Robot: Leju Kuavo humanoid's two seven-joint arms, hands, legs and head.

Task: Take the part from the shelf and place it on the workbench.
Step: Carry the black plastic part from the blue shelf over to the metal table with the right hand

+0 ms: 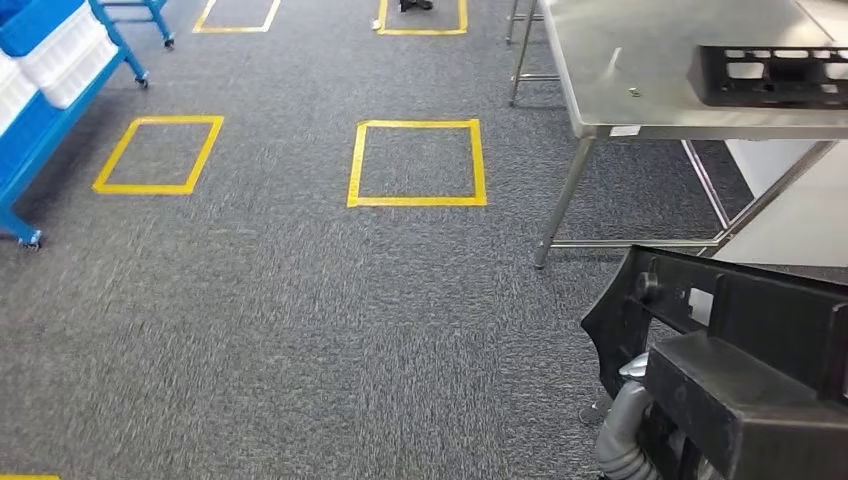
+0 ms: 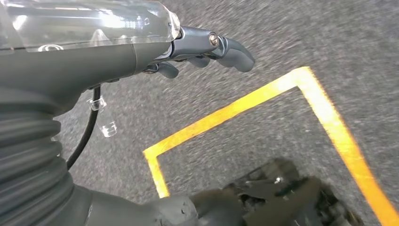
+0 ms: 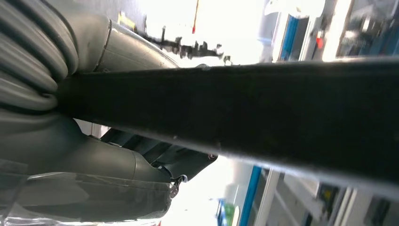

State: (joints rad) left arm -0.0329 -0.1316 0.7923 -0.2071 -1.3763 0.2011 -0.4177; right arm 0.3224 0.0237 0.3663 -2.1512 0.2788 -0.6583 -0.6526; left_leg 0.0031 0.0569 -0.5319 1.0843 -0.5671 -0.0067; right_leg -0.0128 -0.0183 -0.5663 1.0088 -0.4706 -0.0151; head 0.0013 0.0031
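The right hand grips the black part low and near. The left hand hangs over the carpet, holding nothing, fingers loosely curled. Farther off, another black part lies on the steel workbench; the blue shelf holds white bins, contents hidden.

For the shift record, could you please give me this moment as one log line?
stage: carrying | right hand: holds black part | left hand: empty, over carpet | steel workbench: ahead right, another black part on it
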